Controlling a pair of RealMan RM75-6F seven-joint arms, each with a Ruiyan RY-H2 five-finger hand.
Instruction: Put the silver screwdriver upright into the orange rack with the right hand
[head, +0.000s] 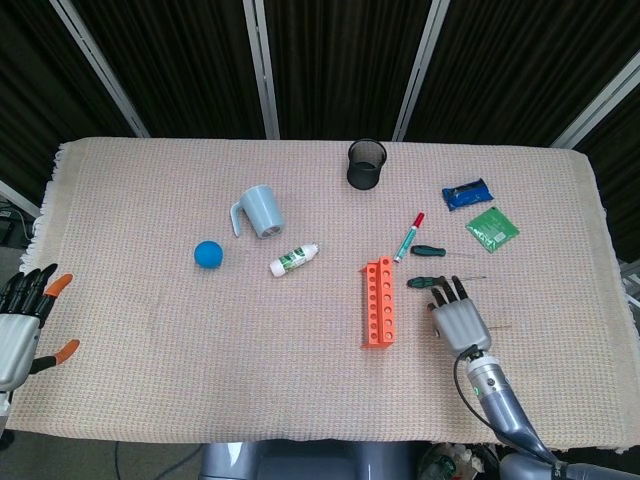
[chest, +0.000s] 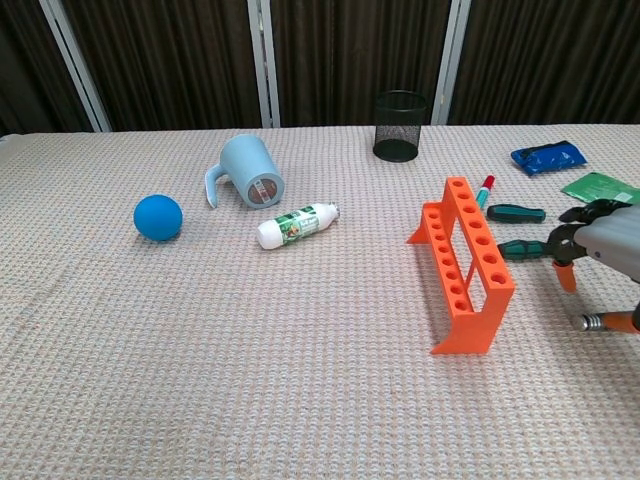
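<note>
Your right hand (head: 459, 322) sits just to the right of the orange rack (head: 379, 300), palm down over the cloth, fingers pointing away from you and a little apart. From the chest view, the silver screwdriver (chest: 600, 321) lies flat on the cloth right of the rack, its near tip showing under the hand with an orange-tipped digit touching or almost touching it; the edge of the frame cuts the rest off, so you cannot tell whether the hand has any hold on it. In the head view the hand covers the tool except for the thin shaft sticking out to its right.

Beyond the hand, still right of the rack, lie two green-handled screwdrivers (head: 430, 251), with a red-and-green marker (head: 408, 236) just behind the rack. Your left hand (head: 22, 328) hangs far left of the rack at the table's edge, fingers spread and holding nothing.
</note>
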